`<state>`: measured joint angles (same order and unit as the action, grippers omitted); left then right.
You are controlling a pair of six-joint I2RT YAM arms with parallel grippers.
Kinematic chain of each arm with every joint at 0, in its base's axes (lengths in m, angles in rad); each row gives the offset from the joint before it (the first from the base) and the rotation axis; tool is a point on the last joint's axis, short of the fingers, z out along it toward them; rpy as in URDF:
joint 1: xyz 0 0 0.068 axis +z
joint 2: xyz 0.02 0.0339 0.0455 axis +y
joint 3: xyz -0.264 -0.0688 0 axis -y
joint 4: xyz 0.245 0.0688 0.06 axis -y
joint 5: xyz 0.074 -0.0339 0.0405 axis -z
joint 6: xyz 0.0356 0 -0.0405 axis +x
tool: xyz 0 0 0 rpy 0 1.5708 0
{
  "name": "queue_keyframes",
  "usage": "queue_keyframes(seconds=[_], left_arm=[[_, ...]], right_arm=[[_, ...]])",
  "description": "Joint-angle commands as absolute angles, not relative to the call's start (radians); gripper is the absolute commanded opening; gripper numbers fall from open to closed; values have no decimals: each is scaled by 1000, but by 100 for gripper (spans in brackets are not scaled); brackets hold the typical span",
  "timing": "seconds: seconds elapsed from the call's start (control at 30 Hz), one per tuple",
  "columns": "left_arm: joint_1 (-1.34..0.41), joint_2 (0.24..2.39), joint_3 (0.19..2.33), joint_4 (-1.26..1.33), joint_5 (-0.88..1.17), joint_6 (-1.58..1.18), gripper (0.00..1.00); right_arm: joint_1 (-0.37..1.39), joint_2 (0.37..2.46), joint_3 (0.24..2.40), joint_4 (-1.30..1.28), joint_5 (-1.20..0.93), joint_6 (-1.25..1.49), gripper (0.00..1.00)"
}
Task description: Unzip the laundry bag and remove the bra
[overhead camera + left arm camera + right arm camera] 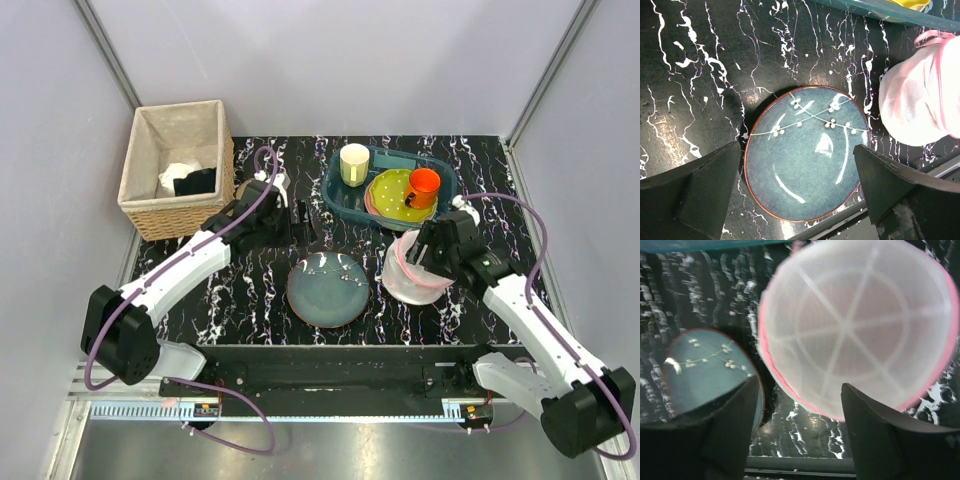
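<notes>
Two left fingers (695, 195) wide, right fingers (720, 435) apart

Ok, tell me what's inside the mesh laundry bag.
Through the laundry bag mesh, the right wrist view shows only a dull pinkish tint behind white ribs. No garment outline can be made out; the mesh and blur hide whatever lies inside.

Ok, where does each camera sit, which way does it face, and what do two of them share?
Top external: above and behind the arms, looking down on the table; both arms, left gripper and right gripper show.
Left wrist: on the left arm, looking down at the blue-grey plate; its two fingers frame it.
Right wrist: on the right arm, facing the laundry bag; its fingers show below.
Shared: both wrist views hold plate and bag.
</notes>
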<state>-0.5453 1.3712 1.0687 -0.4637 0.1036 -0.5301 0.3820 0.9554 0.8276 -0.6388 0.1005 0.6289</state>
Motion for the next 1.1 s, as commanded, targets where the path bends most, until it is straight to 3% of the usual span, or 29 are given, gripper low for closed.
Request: queue_keyframes(seconds=[0.0,0.1,0.4,0.47,0.53,0.6,0.63,0.67,0.73,0.87,1.07], left_arm=[[-552,1353,1039,-407,117,-546,99],[-551,1364,1037,-407,115,-548,99],[-569,1393,1042,-393,126,-568,99],[-574,1385,1037,-391,112,-575,99],[-577,1375,1032,-393,106,-581,99],[-580,1365,1025,-393,109,-583,99],[-581,1356,1020,-391,112,-584,99],[-584,1351,1013,-394,115,-583,99],[-583,1347,1006,-396,115,-580,99],[-583,1368,1020,-399,132,-569,99],[-584,1410,1104,-377,213,-580,99]], right_arm=[[455,982,893,-759,341,634,78],[517,979,933,-799,474,604,88],[597,1230,986,-706,492,548,91],[600,1278,986,-680,482,512,97],[601,1351,979,-641,476,473,97],[604,1400,983,-655,512,475,86],[607,1397,985,-663,550,480,56],[612,1387,982,-667,563,480,35],[620,1309,970,-669,569,477,2],[620,1137,951,-641,499,420,0],[623,863,899,-552,132,250,0]])
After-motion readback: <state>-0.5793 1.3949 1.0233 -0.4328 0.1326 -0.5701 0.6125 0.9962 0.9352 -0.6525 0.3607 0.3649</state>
